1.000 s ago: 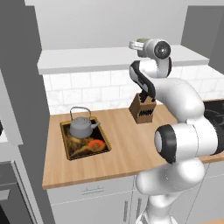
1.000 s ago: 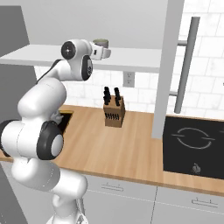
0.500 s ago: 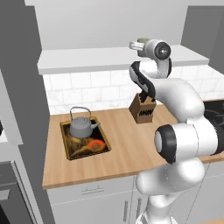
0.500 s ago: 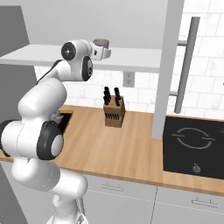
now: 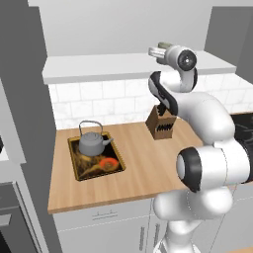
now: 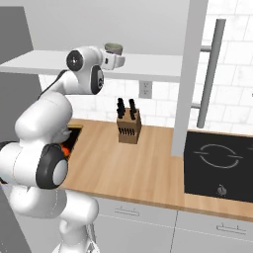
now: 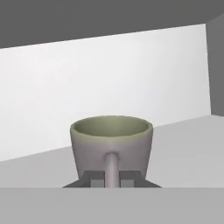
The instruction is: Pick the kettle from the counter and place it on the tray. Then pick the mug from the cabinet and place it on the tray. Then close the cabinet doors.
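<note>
Kettle (image 5: 94,143) is sitting in the tray (image 5: 79,173) at the left of the left base view, on the wooden counter (image 5: 138,168). The mug (image 7: 111,146) is held upright just above the cabinet (image 5: 108,66) shelf, low and centered in the hand view, handle toward the camera. The gripper (image 7: 112,178) is right at that handle, pinching it.

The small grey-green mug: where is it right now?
The small grey-green ceramic mug is held just above the pale cabinet shelf, directly before the gripper, its handle gripped between the jaws.
</note>
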Controlling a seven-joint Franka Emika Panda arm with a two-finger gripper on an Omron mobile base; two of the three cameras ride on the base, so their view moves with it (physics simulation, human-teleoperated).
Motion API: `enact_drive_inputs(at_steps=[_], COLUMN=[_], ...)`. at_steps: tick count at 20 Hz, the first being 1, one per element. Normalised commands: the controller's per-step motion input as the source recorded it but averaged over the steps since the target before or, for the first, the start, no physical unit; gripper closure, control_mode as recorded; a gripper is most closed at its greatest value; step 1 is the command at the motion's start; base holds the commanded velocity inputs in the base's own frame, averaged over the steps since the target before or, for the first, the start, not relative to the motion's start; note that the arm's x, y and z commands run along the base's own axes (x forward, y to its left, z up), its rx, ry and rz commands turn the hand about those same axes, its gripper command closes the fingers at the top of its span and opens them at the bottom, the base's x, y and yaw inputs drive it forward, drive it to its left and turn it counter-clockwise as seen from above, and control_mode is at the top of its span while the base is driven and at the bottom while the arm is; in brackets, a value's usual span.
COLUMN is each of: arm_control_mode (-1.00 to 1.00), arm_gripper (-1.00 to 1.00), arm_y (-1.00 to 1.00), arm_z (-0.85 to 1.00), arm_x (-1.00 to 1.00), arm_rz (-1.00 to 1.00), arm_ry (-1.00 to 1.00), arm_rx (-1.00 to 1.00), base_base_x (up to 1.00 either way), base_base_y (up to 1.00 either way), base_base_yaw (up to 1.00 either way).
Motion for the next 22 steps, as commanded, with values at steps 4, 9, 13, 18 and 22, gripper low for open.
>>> enact_drive_inputs(at_steps=[4,9,13,18,22], arm_control_mode=[-1.00,-1.00,-1.00,-1.00,-1.00], arm_gripper=[1.00,1.00,1.00,1.00,1.00], arm_y=[0.00,0.00,0.00,0.00,0.00], arm_z=[0.00,-0.07,-0.06,0.26,0.46], arm_x=[-0.48,-0.59,-0.98,-1.00,-0.90], arm_rz=[-0.07,-0.04,0.00,0.05,0.11], arm_ry=[-0.08,-0.05,-0.12,-0.07,0.00], arm_rx=[0.00,0.01,0.00,0.00,0.00], base_base_x=[0.00,0.00,0.00,0.00,0.00], base_base_y=[0.00,0.00,0.00,0.00,0.00], base_base_yaw=[0.00,0.00,0.00,0.00,0.00])
